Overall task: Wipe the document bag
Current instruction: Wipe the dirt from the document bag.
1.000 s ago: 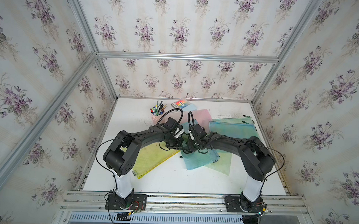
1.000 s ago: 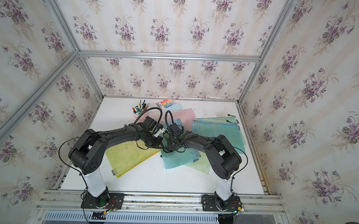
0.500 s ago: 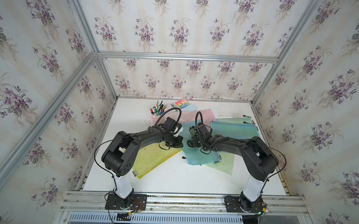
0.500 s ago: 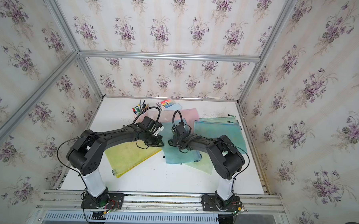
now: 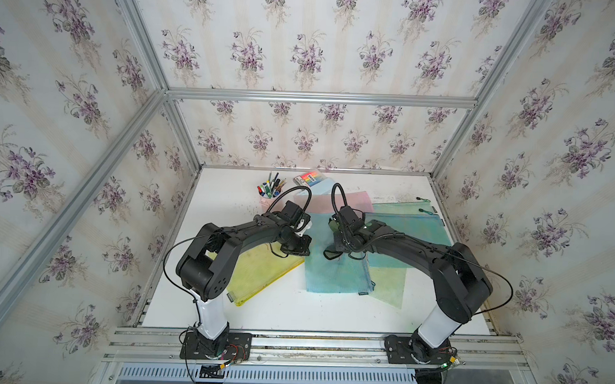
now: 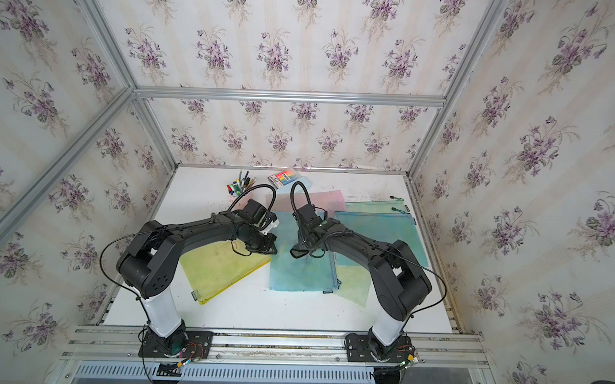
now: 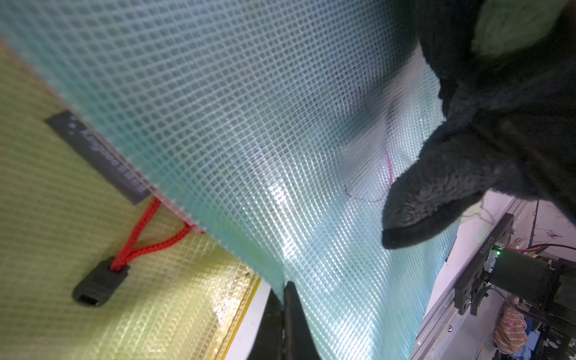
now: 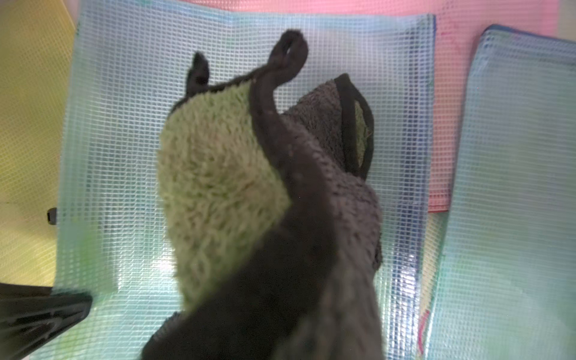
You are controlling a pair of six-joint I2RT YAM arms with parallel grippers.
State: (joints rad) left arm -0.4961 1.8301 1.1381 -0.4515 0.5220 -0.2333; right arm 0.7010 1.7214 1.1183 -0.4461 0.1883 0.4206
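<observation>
Teal mesh document bag (image 5: 334, 272): mid-table (image 5: 293, 313), edge overlapping yellow bag (image 5: 256, 272). Light, thin, floppy, likely slick; buckles when pushed. Edge pinched in closed left gripper (image 7: 283, 288). Cloth (image 8: 218, 174) clamped in closed right gripper (image 5: 338, 243), over bag. Best hold: stiffer edge seam.

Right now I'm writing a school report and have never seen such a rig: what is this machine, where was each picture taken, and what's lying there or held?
It is a robot with two arms fixed at the table's front, each ending in a two-fingered gripper. The two wide pictures come from one camera head above; the close-ups from wrist cameras. On the white table lie mesh bags: a yellow bag, a blue bag, a pink bag, green bags, plus a pen cup and marker box. The left gripper is shut on the blue bag's edge; the right gripper holds a grey-and-green cloth over it.
</observation>
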